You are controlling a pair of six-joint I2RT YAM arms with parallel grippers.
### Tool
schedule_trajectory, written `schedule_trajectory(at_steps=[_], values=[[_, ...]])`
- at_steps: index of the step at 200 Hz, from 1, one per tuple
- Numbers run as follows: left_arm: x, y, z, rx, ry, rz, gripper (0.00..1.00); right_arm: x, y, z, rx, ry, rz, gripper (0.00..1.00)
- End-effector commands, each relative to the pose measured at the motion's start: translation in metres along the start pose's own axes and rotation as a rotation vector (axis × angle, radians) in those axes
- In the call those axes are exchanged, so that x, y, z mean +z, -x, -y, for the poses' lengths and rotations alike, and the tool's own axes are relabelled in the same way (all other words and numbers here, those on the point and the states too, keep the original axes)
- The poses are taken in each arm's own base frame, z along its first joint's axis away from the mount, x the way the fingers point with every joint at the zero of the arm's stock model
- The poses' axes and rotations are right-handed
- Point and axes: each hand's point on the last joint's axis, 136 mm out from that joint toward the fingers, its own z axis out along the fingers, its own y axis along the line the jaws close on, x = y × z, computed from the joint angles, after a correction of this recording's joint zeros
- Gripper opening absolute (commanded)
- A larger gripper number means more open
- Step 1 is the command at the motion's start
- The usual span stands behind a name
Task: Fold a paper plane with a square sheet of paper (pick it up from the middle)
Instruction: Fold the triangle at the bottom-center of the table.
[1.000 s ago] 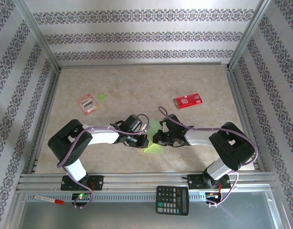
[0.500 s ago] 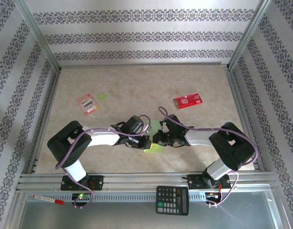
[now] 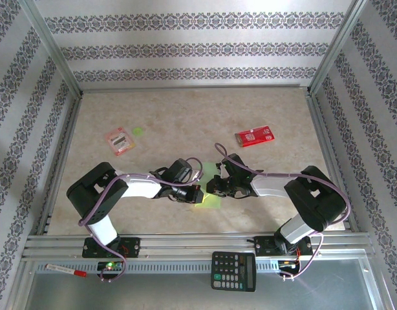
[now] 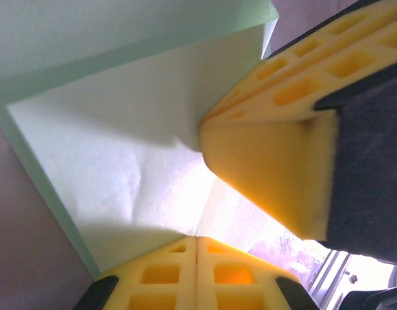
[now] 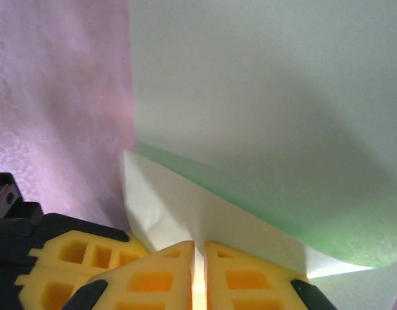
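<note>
Green paper [image 3: 211, 202] pinched in left claw [image 4: 196, 237], right claw [image 5: 198, 245] slightly open at it, seemingly mid-fold: pull evenly, press crease flat on surface [image 3: 185, 116].

This is a robotics lab bench built as a closed test cell. Bare aluminium frame posts [image 3: 50, 48] run up the left and right of the overhead view, and flat wall panels [image 3: 198, 39] papered in a striped floral print box in the far side and both flanks. The marble-look tabletop [image 3: 185, 110] ends at slotted metal rails [image 3: 198, 244] along the bottom, where the left arm [image 3: 140, 187] and right arm [image 3: 273, 186] are bolted, trailing purple cables [image 3: 276, 174]. A calculator [image 3: 233, 271] and a marker [image 3: 66, 269] lie on the sheet-metal ledge [image 3: 160, 290] at the bottom edge
</note>
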Motion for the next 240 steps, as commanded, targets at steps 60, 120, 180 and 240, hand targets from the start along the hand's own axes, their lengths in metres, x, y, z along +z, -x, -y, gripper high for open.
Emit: schedule_trajectory(at_steps=[60,120,180,240], values=[[0.004,-0.022,-0.031,-0.063,0.075,-0.042,0.0,0.001,-0.005,-0.011,0.001,0.021,-0.003,0.13],[0.004,-0.034,-0.044,-0.062,0.118,-0.074,0.0,0.0,0.012,0.02,0.043,-0.022,0.01,0.11],[0.004,-0.046,-0.056,-0.078,0.146,-0.091,0.0,-0.019,0.038,0.056,0.122,-0.076,0.056,0.1],[0.005,-0.039,-0.049,-0.079,0.128,-0.078,0.0,-0.048,0.048,0.018,0.077,0.017,0.122,0.1]])
